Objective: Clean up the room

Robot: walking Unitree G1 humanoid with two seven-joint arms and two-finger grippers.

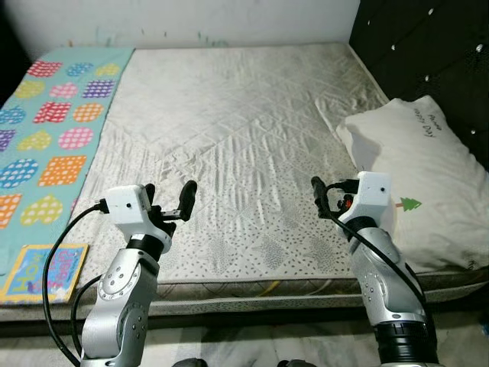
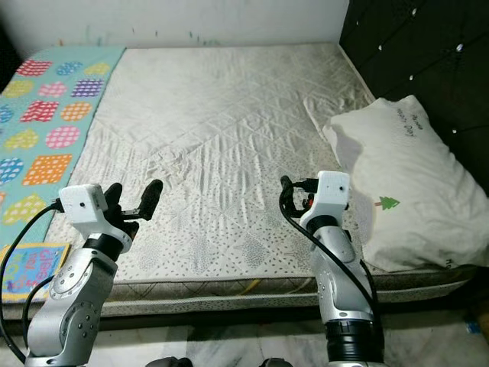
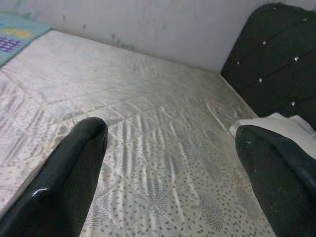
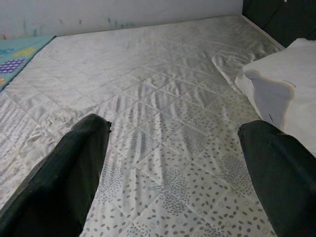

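Currently stance: facing the mattress (image 1: 229, 130) near edge, scanning for clutter.
left gripper (image 1: 177, 205): jaws wide, empty.
right gripper (image 1: 325, 197): spread, empty.
pillow (image 1: 428, 176): headboard-side edge, tidy.
book (image 1: 42, 271): near-left corner, likely pickup.

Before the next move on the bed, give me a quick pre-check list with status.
1. Left gripper open, nothing held: ok.
2. Right gripper open, nothing held: ok.
3. Both grippers above the near edge of the mattress, not touching it: ok.
4. Pillow at the headboard side, to the right of the right gripper, apart from it: ok.
5. Patterned blanket lying flat along the mattress's left side: ok.
6. Book sitting at the near left corner of the bed, untouched: not ok.
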